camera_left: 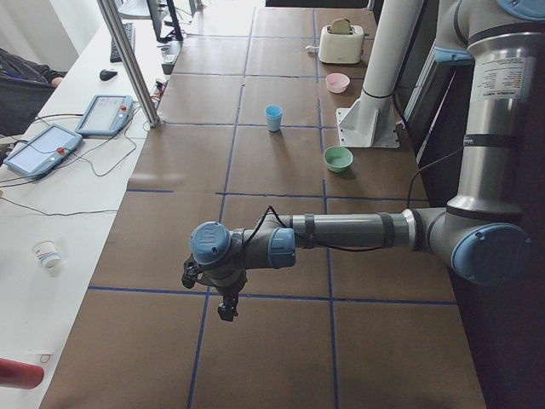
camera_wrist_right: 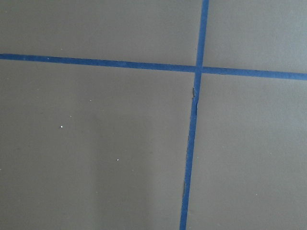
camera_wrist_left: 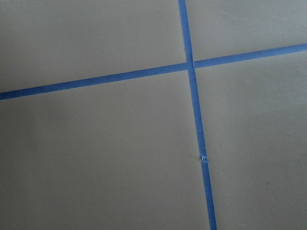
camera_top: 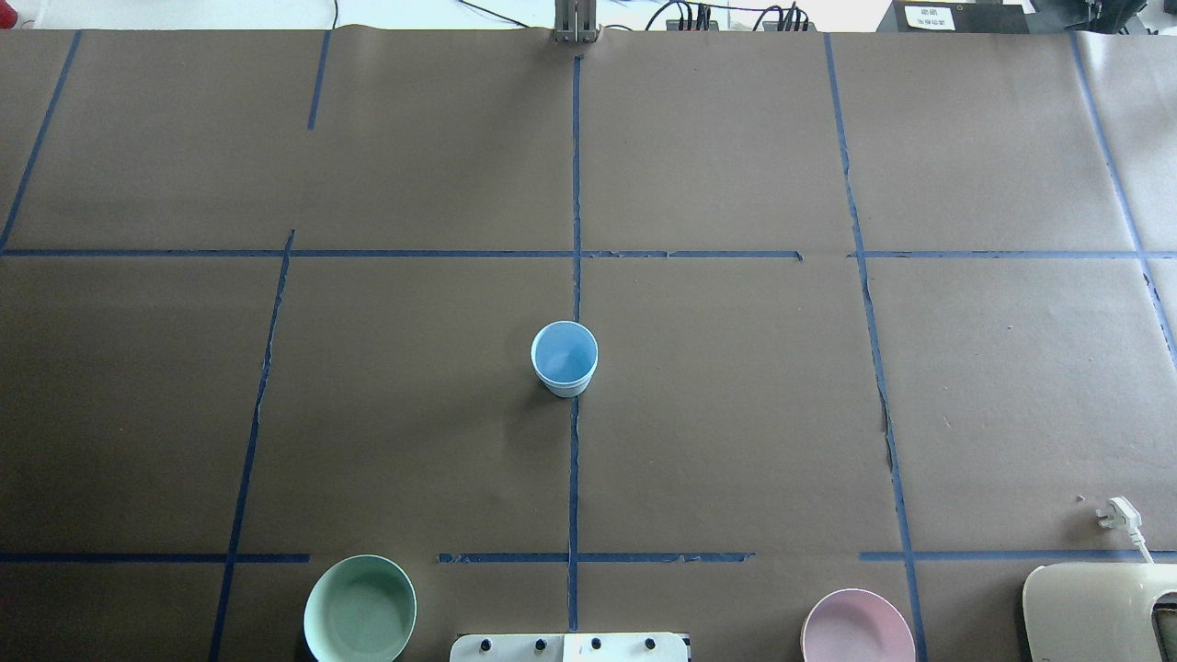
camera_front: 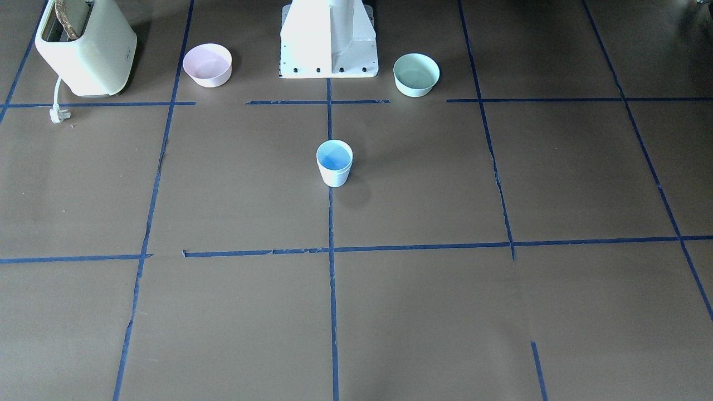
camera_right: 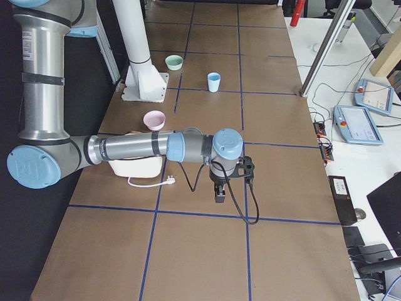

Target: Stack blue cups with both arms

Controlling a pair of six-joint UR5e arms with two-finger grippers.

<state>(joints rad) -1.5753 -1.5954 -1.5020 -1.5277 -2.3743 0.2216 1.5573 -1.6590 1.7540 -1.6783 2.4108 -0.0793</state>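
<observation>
A pale blue cup [camera_front: 334, 162] with a sky-blue inside stands upright at the middle of the table, on the centre tape line. It also shows in the overhead view [camera_top: 564, 358], the left side view [camera_left: 272, 117] and the right side view [camera_right: 213, 81]. Its rim looks doubled, like one cup nested in another; no separate second cup shows. My left gripper [camera_left: 226, 310] hangs over the table's left end, far from the cup. My right gripper [camera_right: 218, 195] hangs over the right end, also far away. I cannot tell whether either is open or shut. Both wrist views show only brown paper and blue tape.
A mint-green bowl [camera_top: 359, 609] and a pink bowl [camera_top: 857, 628] flank the white pedestal base [camera_front: 328, 42]. A cream toaster [camera_front: 83, 47] with a white plug [camera_front: 57, 114] stands at the robot's right. Operator tablets [camera_left: 104, 114] lie on the white bench.
</observation>
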